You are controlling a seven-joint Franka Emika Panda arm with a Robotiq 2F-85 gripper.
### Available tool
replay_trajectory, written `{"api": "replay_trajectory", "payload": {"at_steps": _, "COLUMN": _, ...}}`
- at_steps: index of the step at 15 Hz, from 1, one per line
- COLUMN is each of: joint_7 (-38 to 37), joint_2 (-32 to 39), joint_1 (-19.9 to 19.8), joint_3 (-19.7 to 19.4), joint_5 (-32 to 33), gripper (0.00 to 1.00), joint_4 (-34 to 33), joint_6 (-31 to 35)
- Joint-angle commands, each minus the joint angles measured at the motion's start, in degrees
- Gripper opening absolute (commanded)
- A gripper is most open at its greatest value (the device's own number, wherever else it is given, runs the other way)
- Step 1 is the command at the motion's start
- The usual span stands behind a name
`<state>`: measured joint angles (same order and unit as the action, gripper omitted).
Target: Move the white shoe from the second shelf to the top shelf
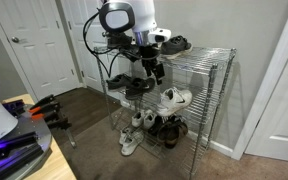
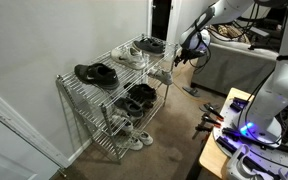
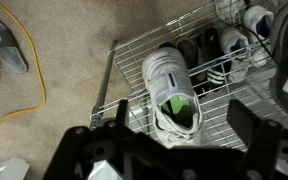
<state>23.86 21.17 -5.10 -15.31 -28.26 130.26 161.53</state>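
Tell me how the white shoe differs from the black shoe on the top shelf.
The white shoe is pale; the black shoe is dark. The white shoe sits on the second shelf, the black shoe on the top shelf. Both rest on wire grids.

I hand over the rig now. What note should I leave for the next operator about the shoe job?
Gripper: open and empty, over the white shoe in the wrist view.
Position: in an exterior view the white shoe seems to lie on the second shelf; the top shelf holds dark shoes.
Done: no grasp yet.
Left: grasp the white shoe, lift it, set it on the top shelf.
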Motion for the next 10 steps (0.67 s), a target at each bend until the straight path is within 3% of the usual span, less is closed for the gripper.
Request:
{"api": "replay_trajectory", "payload": {"at_steps": 1, "joint_7": 0.04, "joint_2": 0.14, "joint_1": -0.04, "joint_3": 0.01, "joint_5": 0.00, "gripper": 1.00, "joint_4": -0.21, "joint_6": -0.08}}
{"api": "replay_trajectory", "payload": {"at_steps": 4, "joint_7": 0.06, "joint_2": 0.14, "joint_1": -0.04, "joint_3": 0.03, "joint_5": 0.00, "gripper": 1.00, "joint_4": -0.30, "joint_6": -0.13}}
{"api": "replay_trajectory", "payload": {"at_steps": 5, "joint_7": -0.10, "joint_2": 1.38, "joint_1": 0.01, "joint_3": 0.49, "joint_5": -0.92, "gripper": 1.00, "joint_4": -0.51, "joint_6": 2.56}}
{"api": "replay_trajectory", "payload": {"at_steps": 10, "joint_7": 1.41, "joint_2": 8.70, "joint_1": -3.30, "joint_3": 5.52, "joint_5": -6.91, "gripper": 1.00, "joint_4": -4.37, "joint_6": 7.81}}
